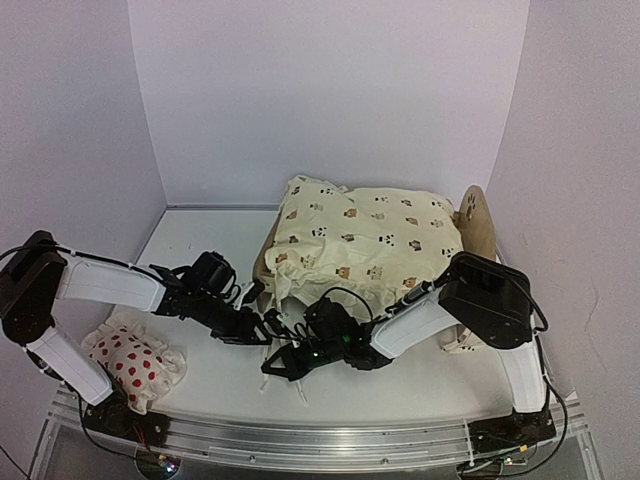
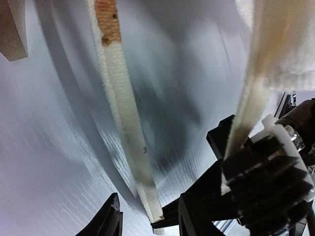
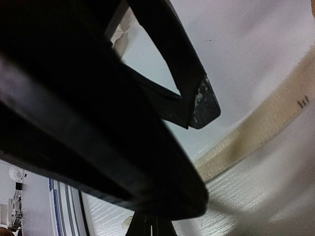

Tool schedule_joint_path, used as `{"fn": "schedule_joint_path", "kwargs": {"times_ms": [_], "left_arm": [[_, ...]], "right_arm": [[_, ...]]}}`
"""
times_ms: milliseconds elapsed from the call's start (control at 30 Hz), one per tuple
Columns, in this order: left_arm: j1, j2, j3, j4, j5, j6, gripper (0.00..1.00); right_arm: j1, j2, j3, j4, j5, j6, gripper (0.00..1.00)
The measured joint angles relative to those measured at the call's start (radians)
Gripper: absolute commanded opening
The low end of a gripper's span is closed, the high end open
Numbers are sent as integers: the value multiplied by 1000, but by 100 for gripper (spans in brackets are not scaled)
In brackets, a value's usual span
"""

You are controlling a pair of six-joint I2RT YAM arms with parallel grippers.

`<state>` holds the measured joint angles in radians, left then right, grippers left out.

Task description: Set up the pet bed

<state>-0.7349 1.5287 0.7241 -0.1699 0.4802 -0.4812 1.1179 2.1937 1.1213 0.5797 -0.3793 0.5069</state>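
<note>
Because the left gripper (image 1: 262, 325) has its fingers apart on either side of the tie (image 2: 123, 113), which the right gripper holds straight, with a length of it running on past them, closing from here could, as I judge it, miss it altogether; the strip looks thin and would likely slide out sideways; the two grippers are also nearly touching, so a small drift could knock one claw against the other. A second risk lies with the right gripper (image 1: 282, 362); its claw is clamped on the taut tie (image 2: 248, 108), and a pull there could drag the cream animal-print cushion (image 1: 365, 240) off the pet bed (image 1: 478, 225) or bunch it at the near edge. The pet bed stands at the back right of the table (image 1: 200, 235), almost wholly under the cushion, with only its rounded headboard by the right wall and its tan panel at the left end showing; the red-spotted pillow (image 1: 130, 360) lies well apart at the near left, beside the left arm's base.

The left arm reaches low and rightward from its base, its wrist bent toward the table's middle and its claw near the cushion's near-left corner; the right arm folds at the elbow beside the bed and stretches leftward, low over the table, its claw meeting the left one in front of the bed's foot end.
</note>
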Motion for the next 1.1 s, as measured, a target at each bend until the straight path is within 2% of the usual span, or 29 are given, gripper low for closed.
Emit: {"fn": "schedule_joint_path", "kwargs": {"times_ms": [267, 367, 400, 433, 567, 633, 733, 1000, 1100], "left_arm": [[0, 83, -1, 73, 32, -24, 20], [0, 106, -1, 95, 48, -40, 2], [0, 113, -1, 102, 53, -47, 0], [0, 121, -3, 113, 61, -50, 0], [0, 127, -12, 143, 67, -54, 0], [0, 122, -13, 144, 65, -59, 0], [0, 102, -13, 136, 57, -66, 0], [-2, 28, -12, 79, 27, -70, 0], [-2, -1, -12, 54, 15, -70, 0]], "right_arm": [[0, 0, -5, 3, 12, -9, 0], [0, 0, -7, 3, 17, -10, 0], [0, 0, -7, 3, 19, -10, 1], [0, 0, -7, 3, 22, -10, 5], [1, -2, -20, 10, 30, -13, 45], [4, -16, -33, 17, 38, -13, 55], [10, -64, -64, -6, 60, -20, 61], [11, -213, -139, -171, 112, -61, 64], [11, -265, -156, -243, 133, -79, 61]]}}
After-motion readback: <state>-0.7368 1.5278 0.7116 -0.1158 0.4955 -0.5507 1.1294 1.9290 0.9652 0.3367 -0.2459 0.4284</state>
